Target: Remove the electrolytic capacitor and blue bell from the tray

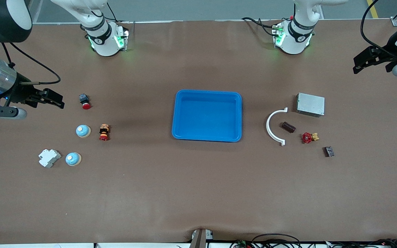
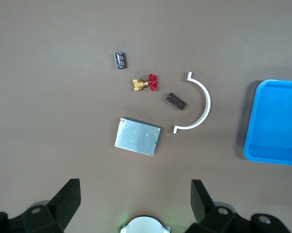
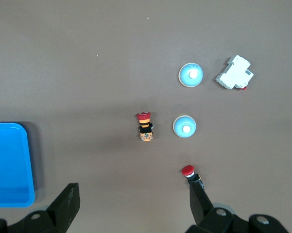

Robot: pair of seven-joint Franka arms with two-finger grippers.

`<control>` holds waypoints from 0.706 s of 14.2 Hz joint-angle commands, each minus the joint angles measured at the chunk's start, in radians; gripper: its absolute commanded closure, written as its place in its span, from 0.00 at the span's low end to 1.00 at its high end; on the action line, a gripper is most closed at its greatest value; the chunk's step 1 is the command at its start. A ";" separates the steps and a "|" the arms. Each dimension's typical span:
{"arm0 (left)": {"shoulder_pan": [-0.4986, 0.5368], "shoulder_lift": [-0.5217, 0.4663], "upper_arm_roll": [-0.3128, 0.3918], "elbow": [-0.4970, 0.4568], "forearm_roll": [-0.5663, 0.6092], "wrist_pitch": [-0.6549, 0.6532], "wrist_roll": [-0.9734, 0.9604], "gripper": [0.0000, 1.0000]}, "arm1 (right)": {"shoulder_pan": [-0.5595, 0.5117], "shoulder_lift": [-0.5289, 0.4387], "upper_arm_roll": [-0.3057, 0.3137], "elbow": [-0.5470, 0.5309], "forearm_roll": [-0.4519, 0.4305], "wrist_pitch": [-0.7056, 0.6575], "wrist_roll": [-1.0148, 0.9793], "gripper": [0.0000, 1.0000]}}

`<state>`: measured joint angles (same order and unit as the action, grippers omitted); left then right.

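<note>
The dark brown capacitor (image 1: 288,127) lies inside the curve of a white arc piece (image 1: 274,127) at the left arm's end of the table; it also shows in the left wrist view (image 2: 176,101). Two blue bells (image 1: 83,131) (image 1: 73,159) sit at the right arm's end and show in the right wrist view (image 3: 184,126) (image 3: 191,75). My left gripper (image 1: 356,65) (image 2: 135,199) is open and empty, up over the table edge at its end. My right gripper (image 1: 60,100) (image 3: 133,204) is open and empty, high above the table.
A blue tray (image 1: 177,113) sits mid-table. Near the capacitor are a metal box (image 1: 310,104), a red valve (image 1: 309,137) and a dark block (image 1: 329,151). Near the bells are a white breaker (image 1: 49,157) and a yellow-red switch (image 1: 104,132).
</note>
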<state>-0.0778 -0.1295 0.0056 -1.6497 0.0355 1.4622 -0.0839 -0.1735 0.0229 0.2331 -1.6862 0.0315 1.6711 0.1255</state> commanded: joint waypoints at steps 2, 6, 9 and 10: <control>0.007 -0.024 -0.010 -0.019 -0.005 0.001 -0.011 0.00 | -0.012 -0.057 -0.008 -0.015 0.022 -0.002 -0.058 0.00; 0.004 -0.024 -0.010 -0.018 -0.003 0.003 -0.011 0.00 | -0.012 -0.080 -0.021 -0.016 0.022 -0.010 -0.079 0.00; 0.007 -0.019 -0.010 -0.013 -0.003 0.003 -0.010 0.00 | -0.012 -0.087 -0.038 -0.010 0.022 -0.011 -0.122 0.00; 0.007 -0.013 -0.010 -0.006 -0.003 0.003 -0.010 0.00 | -0.012 -0.087 -0.043 -0.009 0.022 -0.014 -0.136 0.00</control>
<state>-0.0781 -0.1294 0.0044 -1.6509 0.0355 1.4626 -0.0839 -0.1747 -0.0409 0.1988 -1.6860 0.0325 1.6656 0.0320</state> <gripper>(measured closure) 0.000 0.000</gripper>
